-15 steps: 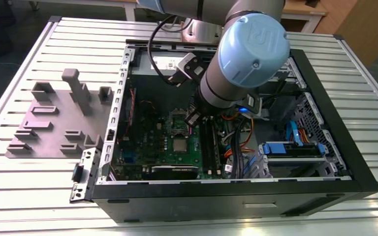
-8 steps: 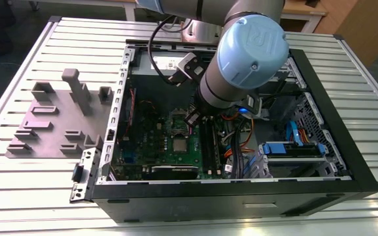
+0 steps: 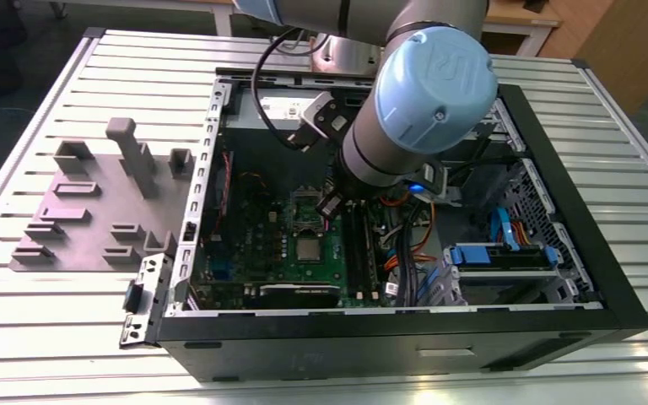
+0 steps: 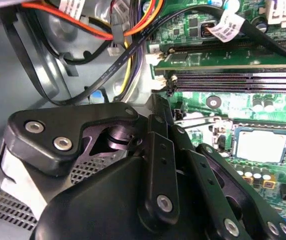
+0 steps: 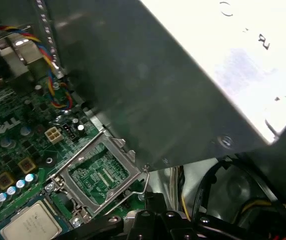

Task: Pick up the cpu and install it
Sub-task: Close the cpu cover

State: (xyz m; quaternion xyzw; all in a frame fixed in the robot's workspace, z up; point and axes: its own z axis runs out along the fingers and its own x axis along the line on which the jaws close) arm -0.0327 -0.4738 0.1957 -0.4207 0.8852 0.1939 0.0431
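Arm is down inside the open computer case (image 3: 594,291), which sits on the slatted worktop (image 3: 54,337). The gripper (image 3: 331,202) hangs over the green board (image 3: 259,249), near the middle of the exterior view. It is shut and carries nothing.

The cpu (image 3: 305,247) lies flat, silver top up, in its socket on the board. In the exterior view it sits just below the gripper and apart from it. In the first wrist view the hinged retention frame (image 5: 100,172) beside the cpu stands raised, with bare board showing through its window.

Progress, my judgement: pick-up and placement look done, and the cpu appears seated square in the socket. The frame is not yet closed over it, so I log the install as unfinished.

The grey fixture (image 3: 99,211) stands on the worktop at the exterior view's left, outside the case and well apart from the gripper
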